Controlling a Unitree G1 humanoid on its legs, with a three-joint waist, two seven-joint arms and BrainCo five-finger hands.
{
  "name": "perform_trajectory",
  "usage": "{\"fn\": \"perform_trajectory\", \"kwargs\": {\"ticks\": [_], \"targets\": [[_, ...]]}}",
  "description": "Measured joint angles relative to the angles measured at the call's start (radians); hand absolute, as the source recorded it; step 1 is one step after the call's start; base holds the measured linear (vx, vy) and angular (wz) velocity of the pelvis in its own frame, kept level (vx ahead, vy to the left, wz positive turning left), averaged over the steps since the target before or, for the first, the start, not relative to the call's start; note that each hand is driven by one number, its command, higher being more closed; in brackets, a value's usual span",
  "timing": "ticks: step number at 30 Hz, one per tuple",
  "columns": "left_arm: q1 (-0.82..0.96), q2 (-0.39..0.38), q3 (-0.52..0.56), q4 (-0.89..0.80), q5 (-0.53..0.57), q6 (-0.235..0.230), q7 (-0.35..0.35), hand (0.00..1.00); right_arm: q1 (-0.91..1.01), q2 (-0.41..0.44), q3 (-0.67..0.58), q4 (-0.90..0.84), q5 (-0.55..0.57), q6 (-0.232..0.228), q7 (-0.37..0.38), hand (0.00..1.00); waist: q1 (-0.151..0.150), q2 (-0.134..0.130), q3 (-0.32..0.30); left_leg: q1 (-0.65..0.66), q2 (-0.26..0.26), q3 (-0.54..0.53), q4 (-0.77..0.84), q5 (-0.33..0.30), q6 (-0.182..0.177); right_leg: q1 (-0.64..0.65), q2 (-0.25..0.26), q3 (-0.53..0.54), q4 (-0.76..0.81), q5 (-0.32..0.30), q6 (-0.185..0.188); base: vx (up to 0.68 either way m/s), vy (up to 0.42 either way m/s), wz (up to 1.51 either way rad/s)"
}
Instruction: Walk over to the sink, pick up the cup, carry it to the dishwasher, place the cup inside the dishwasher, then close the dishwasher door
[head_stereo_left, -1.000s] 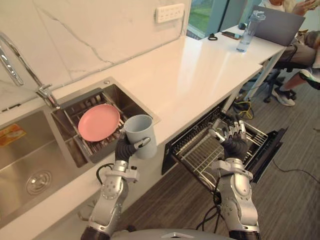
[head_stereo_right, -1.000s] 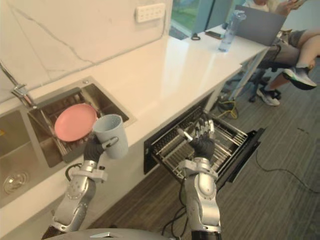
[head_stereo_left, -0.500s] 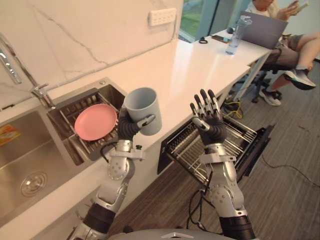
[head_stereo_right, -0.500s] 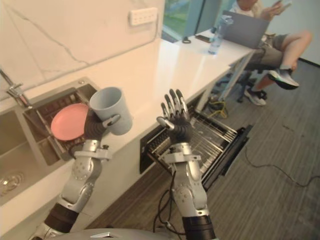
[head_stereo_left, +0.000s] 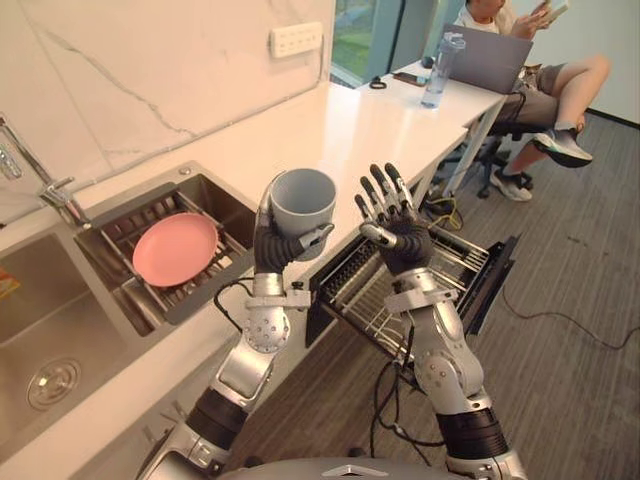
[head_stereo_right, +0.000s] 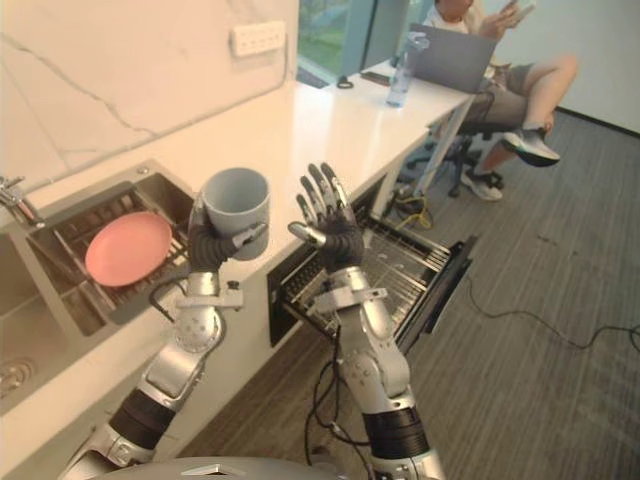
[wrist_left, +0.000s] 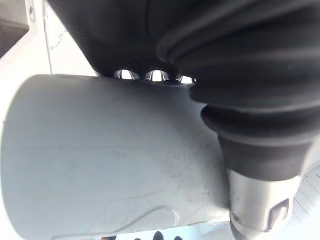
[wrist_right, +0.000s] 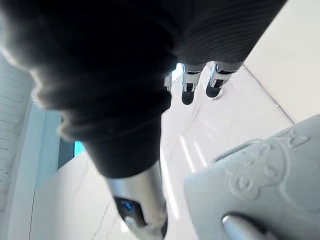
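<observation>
While my left hand wraps the grey cup round its wall, I judge it light, stiff and slick; my right hand stands spread, empty.

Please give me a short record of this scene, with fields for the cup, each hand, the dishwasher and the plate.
cup: grey, upright, held in the air by the counter edge
left hand: curled round the cup
right hand: open, fingers spread, raised beside the cup
dishwasher: open, rack pulled out, empty where it shows
plate: pink, lying in the sink
</observation>
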Motion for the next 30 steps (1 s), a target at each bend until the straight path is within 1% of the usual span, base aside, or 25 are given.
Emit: {"fn": "perform_trajectory", "kwargs": {"ticks": [3,5,8,9,10,14,15,16,17,19,20,21,22,24,27,30], "targets": [[0.0,0.0,0.001,-0.001,0.047,0.0,0.039,1.0,-0.017,0.0,0.027,-0.005,-0.005,0.015,-0.032,0.0,0.005,-0.001,-0.001,-0.002,0.0,0.0,0.0,0.002,0.001,0.0,0.0,0.0,-0.004,0.004,0.0,0.0,0.0,0.0],[0.0,-0.001,0.001,-0.001,0.046,0.0,0.039,1.0,-0.017,0.001,0.052,-0.005,-0.019,0.017,-0.058,0.0,0.007,-0.002,-0.005,-0.003,0.0,-0.002,0.0,0.004,0.002,0.0,0.0,-0.002,-0.005,0.004,0.0,0.0,0.0,0.0],[0.0,-0.001,0.0,-0.001,0.046,0.006,0.039,1.0,-0.017,0.001,0.064,-0.005,-0.053,0.019,-0.072,0.0,0.007,-0.003,-0.011,-0.006,0.0,-0.006,0.0,0.006,0.003,0.0,-0.001,-0.006,-0.006,0.005,0.0,0.0,-0.001,0.05],[0.0,-0.002,-0.001,-0.003,0.046,0.017,0.039,1.0,-0.017,0.0,0.068,-0.005,-0.087,0.023,-0.073,0.0,0.006,-0.004,-0.016,-0.009,0.0,-0.008,0.0,0.007,0.003,0.0,-0.001,-0.008,-0.006,0.005,0.0,0.0,-0.004,0.07],[0.0,-0.002,-0.003,-0.004,0.046,0.027,0.039,1.0,-0.017,0.0,0.07,-0.005,-0.113,0.036,-0.073,0.0,0.006,-0.005,-0.02,-0.011,0.0,-0.011,0.0,0.008,0.003,0.0,-0.001,-0.01,-0.007,0.005,0.0,0.0,-0.004,0.07],[0.0,-0.008,-0.008,-0.004,0.041,0.043,0.054,1.0,-0.017,-0.002,0.081,-0.005,-0.123,0.042,-0.093,0.0,0.009,-0.005,-0.024,-0.013,0.0,-0.016,0.0,0.011,0.003,0.0,-0.001,-0.014,-0.006,0.005,0.0,-0.01,-0.002,0.04],[0.0,-0.012,-0.01,-0.004,0.013,0.045,0.054,1.0,-0.017,-0.004,0.082,-0.005,-0.123,0.042,-0.096,0.0,0.01,-0.005,-0.025,-0.013,-0.001,-0.017,0.0,0.012,0.004,0.0,-0.001,-0.014,-0.005,0.006,0.0,0.0,0.0,0.0],[0.0,-0.013,-0.016,-0.006,-0.062,0.052,0.053,1.0,-0.018,-0.007,0.084,-0.005,-0.125,0.042,-0.105,0.0,0.01,-0.006,-0.026,-0.013,-0.001,-0.017,0.0,0.012,0.004,0.0,-0.001,-0.014,-0.005,0.005,-0.001,0.0,0.0,0.0],[0.0,-0.014,-0.018,-0.007,-0.114,0.06,0.052,1.0,-0.019,-0.01,0.085,-0.005,-0.13,0.043,-0.11,0.0,0.011,-0.005,-0.027,-0.013,-0.001,-0.018,0.0,0.013,0.004,0.0,-0.001,-0.014,-0.005,0.005,-0.001,0.0,0.0,0.0],[0.0,-0.021,-0.012,0.006,-0.351,0.077,0.047,1.0,-0.046,-0.03,0.085,-0.005,-0.177,0.072,-0.119,0.0,0.01,-0.005,-0.027,-0.013,0.0,-0.018,0.0,0.016,0.004,0.0,-0.001,-0.014,-0.006,0.006,-0.003,0.0,0.0,0.0],[0.0,-0.021,-0.008,0.015,-0.405,0.077,0.042,1.0,-0.057,-0.037,0.084,-0.005,-0.206,0.084,-0.119,0.0,0.009,-0.005,-0.027,-0.013,0.0,-0.018,-0.001,0.016,0.004,0.0,-0.001,-0.014,-0.006,0.006,-0.003,-0.04,-0.003,0.0],[0.0,-0.025,0.008,0.044,-0.483,0.076,0.031,1.0,-0.076,-0.05,0.084,-0.005,-0.254,0.104,-0.119,0.0,0.009,-0.005,-0.027,-0.013,0.0,-0.018,-0.002,0.018,0.004,0.0,-0.001,-0.014,-0.006,0.007,-0.005,-0.03,-0.003,0.0],[0.0,-0.025,0.017,0.067,-0.523,0.074,0.03,1.0,-0.088,-0.059,0.082,-0.005,-0.284,0.116,-0.118,0.0,0.009,-0.005,-0.027,-0.013,0.0,-0.018,-0.003,0.019,0.004,0.0,-0.001,-0.014,-0.006,0.007,-0.006,-0.04,-0.003,0.0],[0.0,-0.025,0.049,0.096,-0.557,0.065,0.03,1.0,-0.106,-0.079,0.073,-0.005,-0.32,0.143,-0.11,0.0,0.008,-0.005,-0.027,-0.013,0.0,-0.018,-0.006,0.023,0.006,0.0,-0.001,-0.013,-0.006,0.009,-0.007,-0.03,-0.001,0.0],[-0.004,-0.028,0.092,0.097,-0.567,0.041,0.034,1.0,-0.112,-0.097,0.066,-0.005,-0.336,0.18,-0.085,0.0,0.007,-0.005,-0.027,-0.013,0.0,-0.018,-0.006,0.026,0.006,0.0,-0.001,-0.013,-0.005,0.01,-0.008,0.0,0.0,0.0],[-0.018,-0.029,0.125,0.097,-0.563,0.037,0.047,1.0,-0.119,-0.115,0.05,-0.004,-0.348,0.235,-0.047,0.0,0.006,-0.005,-0.027,-0.012,0.0,-0.018,-0.006,0.028,0.007,0.0,-0.001,-0.013,-0.004,0.012,-0.011,0.0,0.0,0.0]]}}
